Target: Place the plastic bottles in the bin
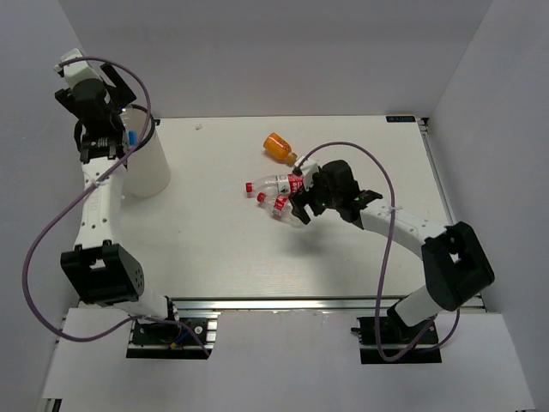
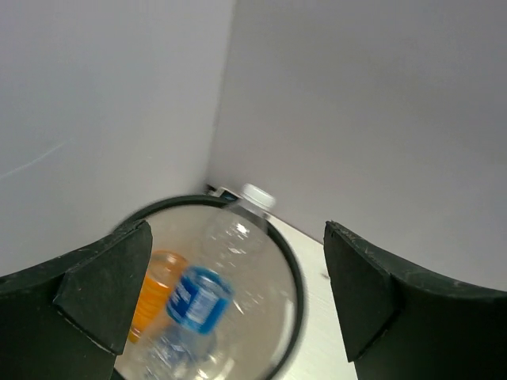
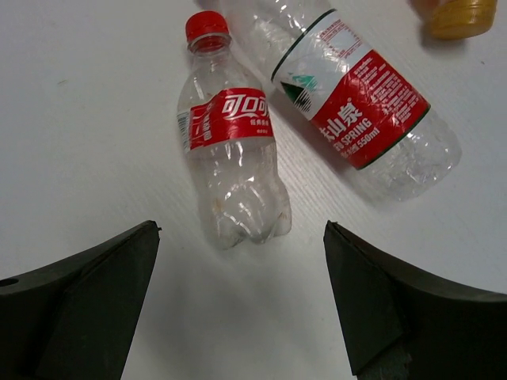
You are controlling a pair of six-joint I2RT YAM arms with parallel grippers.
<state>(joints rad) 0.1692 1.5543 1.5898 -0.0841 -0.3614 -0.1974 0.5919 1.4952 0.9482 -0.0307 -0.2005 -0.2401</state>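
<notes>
The white bin (image 1: pixel 147 165) stands at the far left. My left gripper (image 1: pixel 110 133) hangs over its mouth, open and empty. In the left wrist view my left gripper (image 2: pixel 238 265) frames the black rim (image 2: pixel 295 277); a blurred blue-label bottle (image 2: pixel 202 297) and an orange bottle (image 2: pixel 154 293) are inside. My right gripper (image 1: pixel 298 202) is open just above two red-label bottles (image 1: pixel 270 184) lying mid-table. In the right wrist view my right gripper (image 3: pixel 242 265) sits just behind the base of the small red-cap bottle (image 3: pixel 230 150); the larger bottle (image 3: pixel 356 103) lies to its right. Another orange bottle (image 1: pixel 276 147) lies beyond.
White walls close in the table (image 1: pixel 214 249) at the back and both sides. The arm bases and a metal rail (image 1: pixel 274 302) run along the near edge. The orange bottle's cap (image 3: pixel 459 16) shows at the top right of the right wrist view.
</notes>
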